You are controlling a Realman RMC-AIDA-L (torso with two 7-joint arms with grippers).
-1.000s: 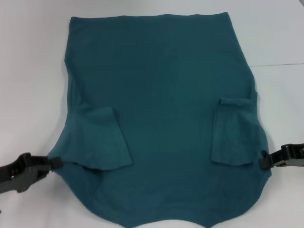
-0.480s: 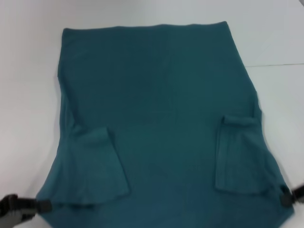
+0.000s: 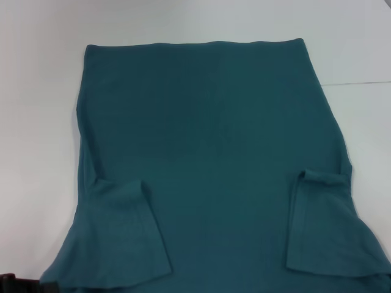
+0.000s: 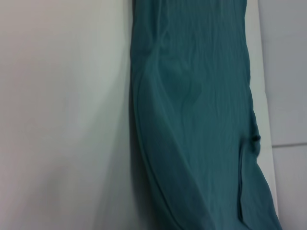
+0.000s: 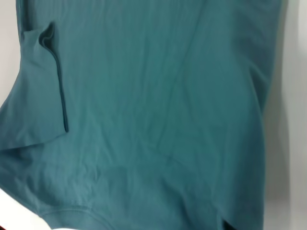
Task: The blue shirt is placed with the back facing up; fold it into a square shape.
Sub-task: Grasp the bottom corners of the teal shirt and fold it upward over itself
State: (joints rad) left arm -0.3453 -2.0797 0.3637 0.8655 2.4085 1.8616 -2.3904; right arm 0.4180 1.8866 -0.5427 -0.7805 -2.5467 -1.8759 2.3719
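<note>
The blue shirt (image 3: 208,159) lies spread flat on the white table, its straight hem (image 3: 195,44) at the far side. Both short sleeves are folded inward onto the body, one at the near left (image 3: 125,235) and one at the near right (image 3: 327,226). The shirt's near edge runs off the bottom of the head view. Only a dark sliver of my left gripper (image 3: 12,284) shows, in the bottom left corner beside the shirt's near left corner. My right gripper is out of view. The wrist views show the shirt's fabric (image 4: 192,120) (image 5: 158,110) close up, slightly rippled.
The white table (image 3: 36,122) surrounds the shirt on the left, far and right sides. A thin seam line (image 3: 360,82) crosses the table at the right.
The shirt has slid toward me, its near edge leaving the picture. Both grippers, which were at its near corners, moved down, the right one out of the head view and the left one almost out of it.
</note>
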